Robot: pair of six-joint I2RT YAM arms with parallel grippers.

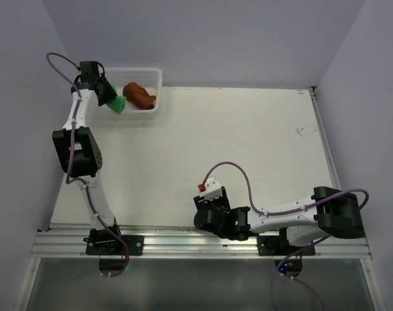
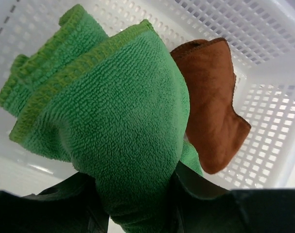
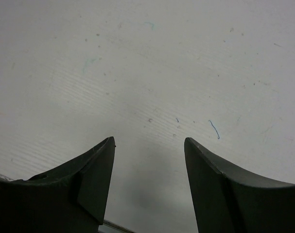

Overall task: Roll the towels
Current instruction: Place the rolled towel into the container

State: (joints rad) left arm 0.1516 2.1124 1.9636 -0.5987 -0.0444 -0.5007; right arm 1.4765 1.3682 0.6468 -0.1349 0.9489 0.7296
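L arm stretched to far-left corner; R arm folded by its base.
L pincer [image 1: 107, 92] clamped on green towel [image 2: 118, 111] at basket [image 1: 152, 73], rust towel [image 1: 139, 96] inside; R pincer [image 3: 149, 145] apart, empty, above counter [image 1: 248, 142].

Green towel [image 1: 118, 105] in left claw [image 1: 111, 98]

The green towel [image 2: 118, 121]: terry, folded into a thick layered bundle with stitched edges, pinched at its lower end by the left gripper [image 2: 137, 204], at the basket's [image 2: 264, 39] left end. The brown towel [image 2: 210, 107]: bundled, lying inside the basket just beside it.
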